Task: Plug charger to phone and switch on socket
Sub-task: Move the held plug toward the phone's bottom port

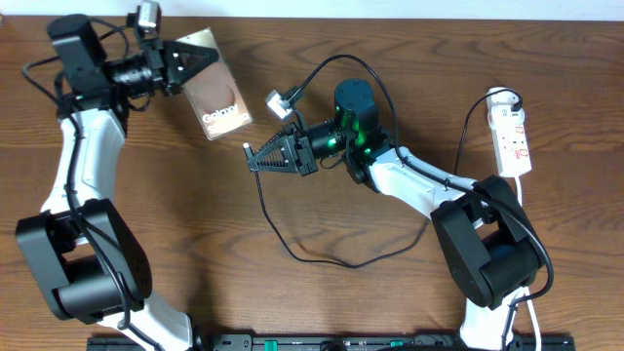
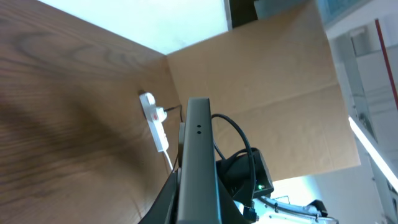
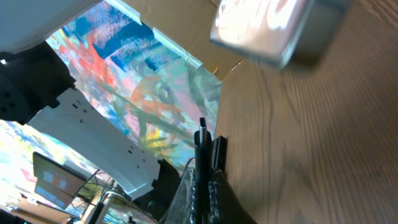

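The phone (image 1: pixel 219 97), light copper with a brown picture and white text, is held tilted above the table's back left by my left gripper (image 1: pixel 207 57), which is shut on its edge. In the left wrist view the phone (image 2: pixel 198 143) shows edge-on as a grey slab between the jaws (image 2: pixel 198 208). My right gripper (image 1: pixel 255 158) is shut on the charger's slim plug tip (image 1: pixel 248 148), a short way right of and below the phone. The black cable (image 1: pixel 341 264) loops across the table. In the right wrist view the plug (image 3: pixel 202 134) sticks out of the fingers (image 3: pixel 205 180), with the blurred phone (image 3: pixel 273 28) above. The socket (image 1: pixel 512 132) lies at the far right.
The socket's white cord (image 1: pixel 522 190) runs down past the right arm's base. The socket also shows in the left wrist view (image 2: pixel 154 121), near a cardboard wall (image 2: pixel 261 74). A small white wrist-camera connector (image 1: pixel 278 99) hangs above the right gripper.
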Robot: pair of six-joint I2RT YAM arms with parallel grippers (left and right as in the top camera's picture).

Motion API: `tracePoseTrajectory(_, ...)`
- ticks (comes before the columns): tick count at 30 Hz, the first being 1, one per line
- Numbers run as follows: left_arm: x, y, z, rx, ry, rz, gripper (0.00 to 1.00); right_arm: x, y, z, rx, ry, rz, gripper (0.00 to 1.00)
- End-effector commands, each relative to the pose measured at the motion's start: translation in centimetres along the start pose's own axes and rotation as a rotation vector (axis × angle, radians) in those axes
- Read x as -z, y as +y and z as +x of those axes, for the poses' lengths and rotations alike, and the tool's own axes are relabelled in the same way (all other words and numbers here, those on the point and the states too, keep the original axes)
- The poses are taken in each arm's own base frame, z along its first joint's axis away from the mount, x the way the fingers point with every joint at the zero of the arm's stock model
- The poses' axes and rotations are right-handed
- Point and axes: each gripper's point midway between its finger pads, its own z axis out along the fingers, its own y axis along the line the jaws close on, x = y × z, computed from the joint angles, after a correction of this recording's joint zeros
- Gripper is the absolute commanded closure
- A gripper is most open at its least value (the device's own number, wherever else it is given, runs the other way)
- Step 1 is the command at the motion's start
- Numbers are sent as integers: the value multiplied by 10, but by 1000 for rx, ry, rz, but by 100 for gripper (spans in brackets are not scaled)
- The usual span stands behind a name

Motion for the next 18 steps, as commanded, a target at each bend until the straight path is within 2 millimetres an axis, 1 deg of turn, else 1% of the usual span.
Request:
tracePoseTrajectory(1,-5,-8,5,-46,35,29,93,-2,5,-2,23,3,-8,99)
tracePoseTrajectory(6,-6,-8,5,-45,35,29,93,-2,5,-2,38,4,-9,99)
tracePoseTrajectory(12,-6,-8,5,-46,35,29,93,-2,6,-1,99,9,-14,99)
tracePoseTrajectory(18,-6,-9,4,-51,34,29,93,-1,1,3,88,16,-5,99)
